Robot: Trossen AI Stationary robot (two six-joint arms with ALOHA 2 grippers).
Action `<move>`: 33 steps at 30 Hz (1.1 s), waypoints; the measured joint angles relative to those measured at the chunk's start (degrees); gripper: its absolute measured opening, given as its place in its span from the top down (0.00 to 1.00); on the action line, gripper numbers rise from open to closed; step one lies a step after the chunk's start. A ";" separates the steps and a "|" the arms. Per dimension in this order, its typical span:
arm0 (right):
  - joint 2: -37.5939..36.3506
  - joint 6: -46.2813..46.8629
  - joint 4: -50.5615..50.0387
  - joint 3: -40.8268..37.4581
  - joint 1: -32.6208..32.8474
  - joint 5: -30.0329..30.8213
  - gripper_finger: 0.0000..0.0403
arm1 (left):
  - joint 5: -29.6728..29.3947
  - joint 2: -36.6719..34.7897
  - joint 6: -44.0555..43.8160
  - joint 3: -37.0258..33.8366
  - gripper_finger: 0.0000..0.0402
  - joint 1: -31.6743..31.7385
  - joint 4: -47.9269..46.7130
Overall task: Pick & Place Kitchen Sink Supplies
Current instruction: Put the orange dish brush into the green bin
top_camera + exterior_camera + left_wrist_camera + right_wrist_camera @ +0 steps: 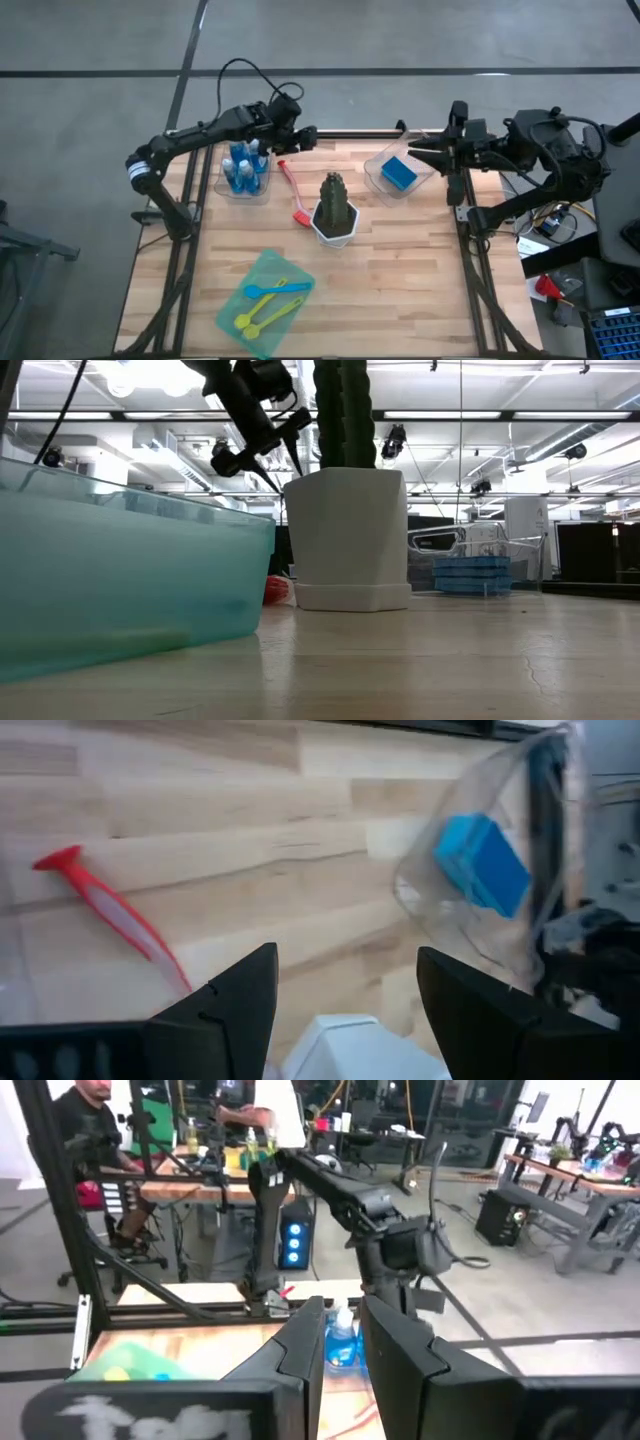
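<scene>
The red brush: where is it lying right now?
In the high view, the red brush lies on the table between the bottle bin and the cactus pot.

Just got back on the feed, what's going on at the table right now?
Neither arm holds anything. The left claw is open, at the table's back edge beside the clear bin of blue bottles. The right claw is open too, next to the clear bin with the blue sponge. The red brush lies loose near the cactus pot; the blue spoon and the yellow and lime ones lie on the green sheet.
</scene>
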 joint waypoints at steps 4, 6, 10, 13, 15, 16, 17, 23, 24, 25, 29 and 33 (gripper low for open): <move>-0.65 -0.91 -0.11 0.00 0.00 -0.05 0.84 | -1.60 1.99 -1.69 0.00 0.43 -1.76 -0.17; -0.86 -1.46 -0.77 0.00 0.00 -0.03 0.84 | -1.45 3.17 -1.96 0.00 0.43 -2.91 -0.04; -1.12 -1.70 -2.40 0.00 -0.04 0.06 0.84 | -1.49 4.96 -4.22 0.00 0.43 -4.88 -3.42; -1.15 -1.72 -3.17 0.00 0.00 0.05 0.84 | -1.74 6.53 -4.82 0.00 0.43 -5.83 -4.47; -1.17 -2.26 -3.43 0.00 0.00 0.05 0.84 | -1.77 7.51 -5.17 0.00 0.43 -6.24 -4.52; -1.17 -2.61 -3.61 0.00 0.00 0.06 0.84 | -1.94 8.00 -5.63 0.00 0.43 -6.35 -4.88; -1.20 -2.90 -3.74 0.00 0.00 0.06 0.84 | -2.51 8.54 -6.27 0.00 0.43 -6.49 -5.50; -1.64 -2.73 -4.89 0.00 0.00 0.02 0.84 | -3.81 10.89 -7.85 -0.02 0.47 -6.87 -8.90; -1.77 -2.69 -4.96 0.00 0.00 0.03 0.84 | -4.01 11.25 -7.85 -0.02 0.48 -6.95 -9.36; -1.92 -2.65 -4.97 0.00 0.00 0.01 0.84 | -4.22 11.61 -7.85 -0.03 0.48 -7.04 -9.91; -2.39 -2.53 -4.97 0.00 0.00 -0.05 0.84 | -4.75 12.70 -7.81 -0.53 0.50 -7.18 -11.24; -2.52 -2.53 -5.00 0.00 0.00 -0.05 0.84 | -4.73 13.02 -8.58 -2.72 0.51 -7.22 -11.00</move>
